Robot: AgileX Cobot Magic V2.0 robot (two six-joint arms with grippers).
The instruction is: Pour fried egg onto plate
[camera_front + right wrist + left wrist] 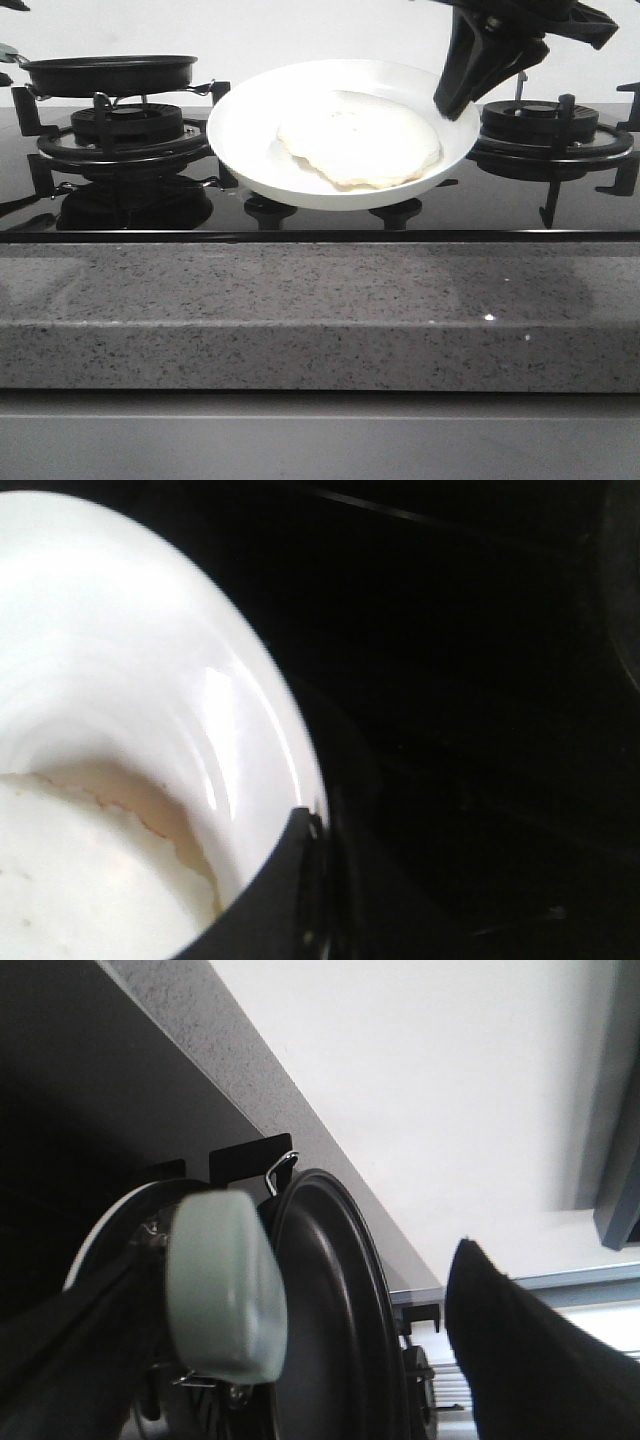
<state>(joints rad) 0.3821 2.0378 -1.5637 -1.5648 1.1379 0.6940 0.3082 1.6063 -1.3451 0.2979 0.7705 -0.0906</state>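
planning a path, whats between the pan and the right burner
In the front view, the plate with the egg fills that stretch, its rim gripped by the right gripper. The pan sits over the left burner; the right burner is bare.

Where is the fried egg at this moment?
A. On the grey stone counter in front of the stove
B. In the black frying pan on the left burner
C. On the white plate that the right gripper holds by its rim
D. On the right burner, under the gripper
C: in the front view the fried egg lies flat in the plate, whose right rim the right gripper clamps; the right wrist view shows this too.
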